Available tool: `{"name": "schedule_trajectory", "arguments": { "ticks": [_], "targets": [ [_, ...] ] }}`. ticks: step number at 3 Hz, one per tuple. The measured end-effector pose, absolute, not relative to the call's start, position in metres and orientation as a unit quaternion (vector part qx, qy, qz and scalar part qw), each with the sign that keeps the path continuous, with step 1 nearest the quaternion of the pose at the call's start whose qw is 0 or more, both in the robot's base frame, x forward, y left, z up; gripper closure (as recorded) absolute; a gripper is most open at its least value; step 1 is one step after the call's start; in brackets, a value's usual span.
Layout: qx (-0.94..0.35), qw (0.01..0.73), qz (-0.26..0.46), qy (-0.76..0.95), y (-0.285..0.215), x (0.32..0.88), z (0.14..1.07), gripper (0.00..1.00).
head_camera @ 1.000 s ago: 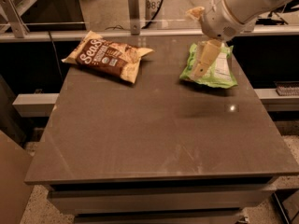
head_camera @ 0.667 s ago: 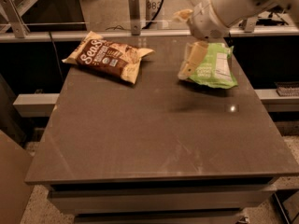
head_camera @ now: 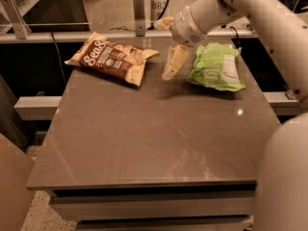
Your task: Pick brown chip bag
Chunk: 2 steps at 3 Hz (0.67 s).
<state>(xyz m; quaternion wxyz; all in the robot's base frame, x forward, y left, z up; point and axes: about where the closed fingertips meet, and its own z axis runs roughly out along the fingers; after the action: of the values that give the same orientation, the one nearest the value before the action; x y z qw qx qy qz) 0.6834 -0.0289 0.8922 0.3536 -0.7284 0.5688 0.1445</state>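
Note:
The brown chip bag (head_camera: pixel 113 57) lies flat at the table's back left; it has a dark brown centre with white script and tan edges. My gripper (head_camera: pixel 164 48) hangs over the back middle of the table, between the brown bag and a light green snack bag (head_camera: pixel 216 66). It is just right of the brown bag's right corner and does not touch it. The gripper is open and empty; one cream finger (head_camera: pixel 173 61) points down toward the table.
The grey-brown table (head_camera: pixel 154 134) has a metal rail with an upright post (head_camera: pixel 139 8) behind its far edge. My arm (head_camera: pixel 260 13) reaches in from the upper right, and part of my body (head_camera: pixel 284 177) fills the lower right corner.
My gripper has moved left, from over the green bag to the gap beside the brown bag. Neither bag has moved.

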Motion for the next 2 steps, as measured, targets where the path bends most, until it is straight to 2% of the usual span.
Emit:
{"name": "schedule_trajectory", "arguments": {
  "ticks": [1,2],
  "targets": [
    [-0.716,0.368,0.164,0.571,-0.0078,0.7084,0.8815,0.00],
    [-0.715,0.369,0.166,0.571,-0.0062,0.7110,0.8803,0.00]
  ]
}}
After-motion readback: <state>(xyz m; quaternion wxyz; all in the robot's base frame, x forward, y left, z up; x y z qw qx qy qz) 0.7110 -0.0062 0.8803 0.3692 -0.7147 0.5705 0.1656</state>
